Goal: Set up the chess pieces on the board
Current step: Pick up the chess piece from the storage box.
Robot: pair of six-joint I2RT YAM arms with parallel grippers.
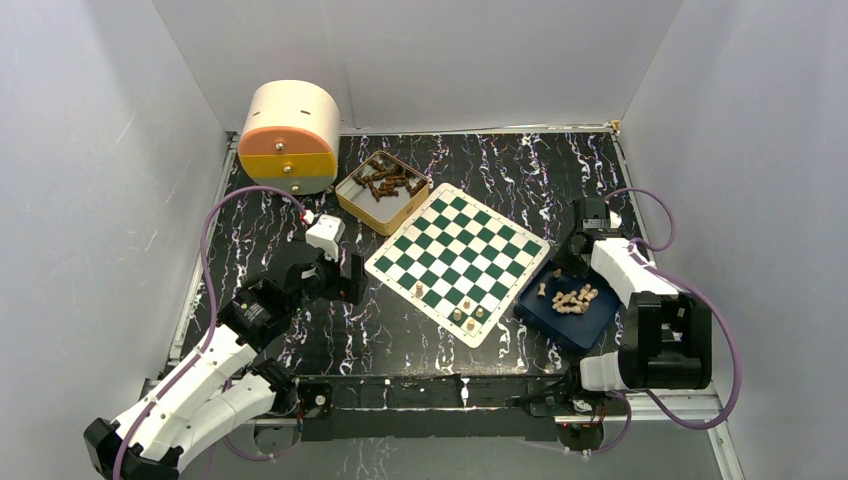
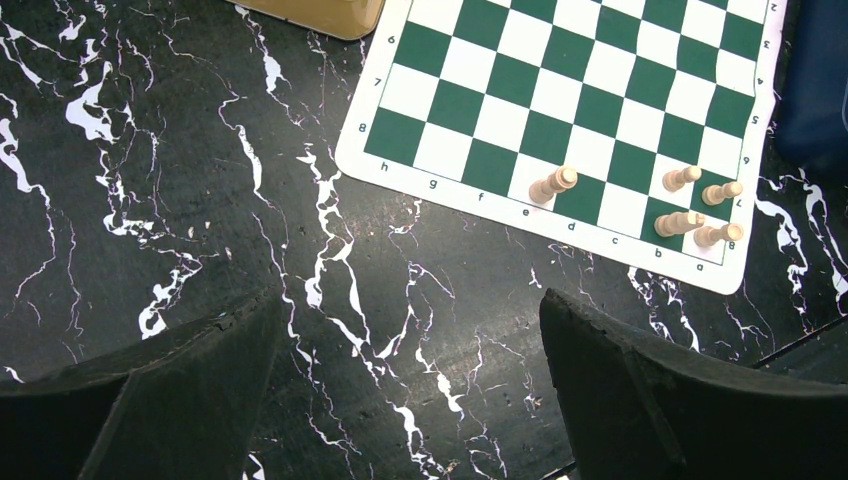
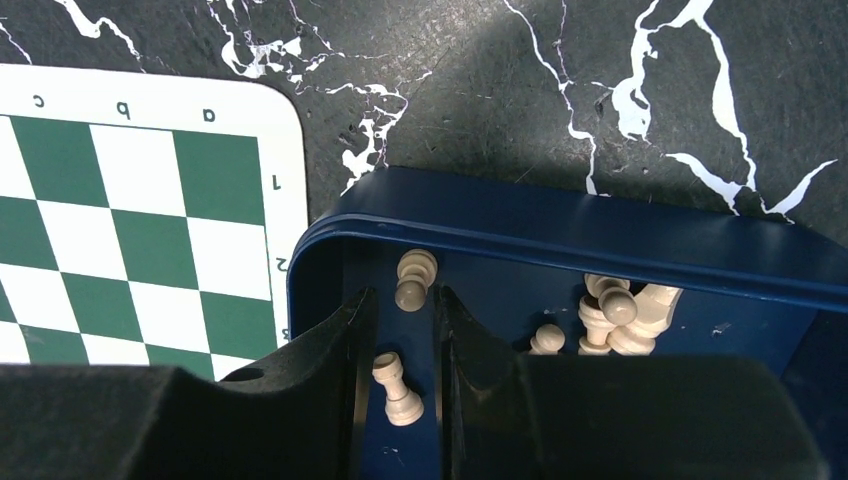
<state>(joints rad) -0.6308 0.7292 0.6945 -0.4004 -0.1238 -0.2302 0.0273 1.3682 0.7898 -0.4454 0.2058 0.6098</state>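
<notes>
The green-and-white board lies at mid-table, with several tan chess pieces standing by its near corner and one further along the edge. More chess pieces lie in a dark blue tray to the board's right. My right gripper is down inside the tray. Its jaws stand narrowly apart around a pawn, with a slim gap on the pawn's right. A rook lies close by. My left gripper hangs wide open over bare table, left of the board.
A tan tin of dark pieces sits behind the board's left corner. A round cream-and-orange box stands at the back left. White walls close in on three sides. A pile of pieces lies in the tray's middle.
</notes>
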